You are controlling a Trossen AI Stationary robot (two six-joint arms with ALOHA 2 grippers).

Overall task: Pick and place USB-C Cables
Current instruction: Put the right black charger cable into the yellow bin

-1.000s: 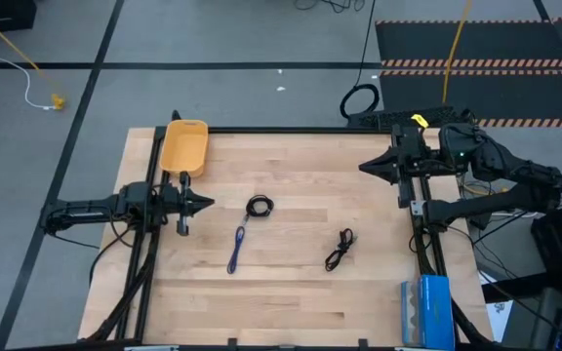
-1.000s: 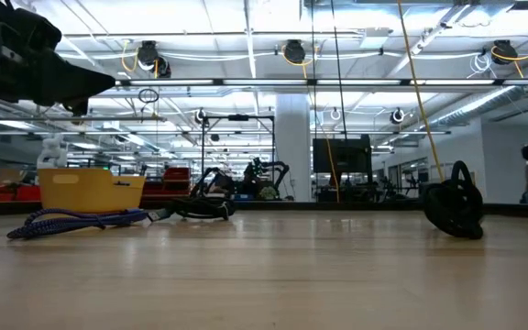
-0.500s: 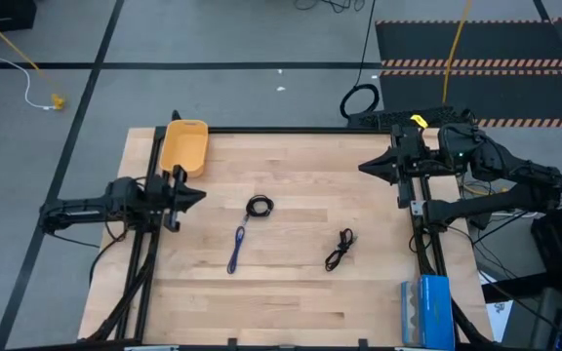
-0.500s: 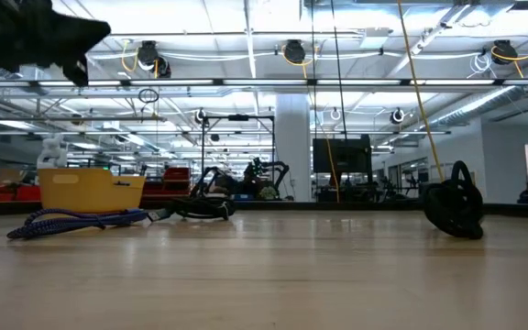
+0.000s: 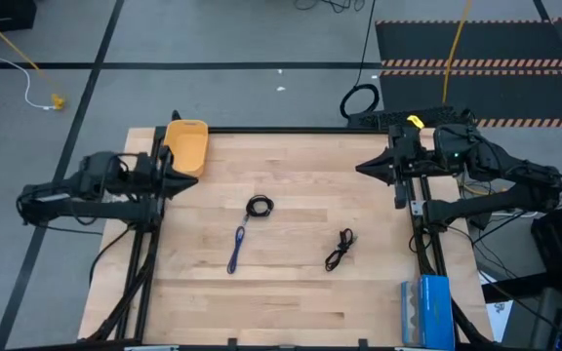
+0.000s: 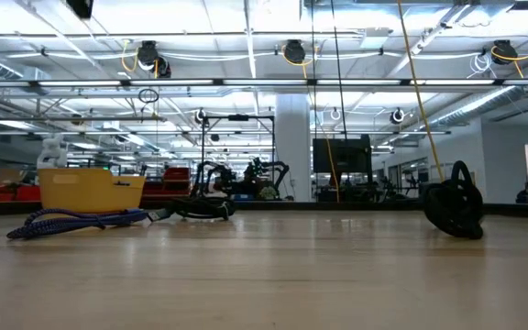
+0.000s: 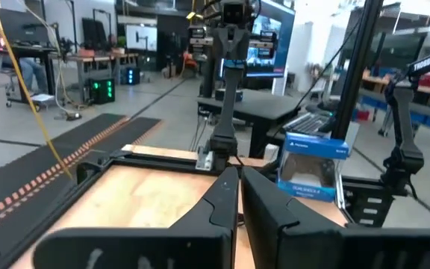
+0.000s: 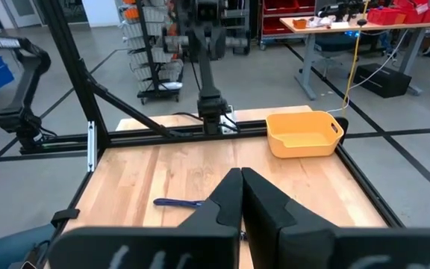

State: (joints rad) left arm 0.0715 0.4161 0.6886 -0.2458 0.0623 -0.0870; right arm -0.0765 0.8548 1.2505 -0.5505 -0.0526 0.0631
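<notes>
Three cables lie flat on the wooden table in the high view, and no gripper touches them. The black round coil (image 5: 259, 206) is near the middle. The blue-purple cable (image 5: 239, 249) (image 6: 71, 220) (image 8: 178, 202) lies folded straight just nearer. The loose black bundle (image 5: 340, 251) is to its right. My left gripper (image 5: 181, 180) (image 7: 239, 173) is shut and raised over the table's left edge, beside the yellow bin. My right gripper (image 5: 362, 168) (image 8: 241, 173) is shut and held above the table's right far part.
A yellow bin (image 5: 185, 146) (image 6: 90, 189) (image 8: 303, 134) stands at the far left corner. A blue box (image 5: 425, 310) (image 7: 316, 168) sits at the near right edge. Black frame rails (image 5: 144, 244) run along the table's sides. A thick cable loop (image 5: 359, 100) lies on the floor beyond the far edge.
My left gripper has drawn back toward the table's left edge and a little toward the far edge, next to the yellow bin. It has also risen out of the top of the low view. The cables have not moved.
</notes>
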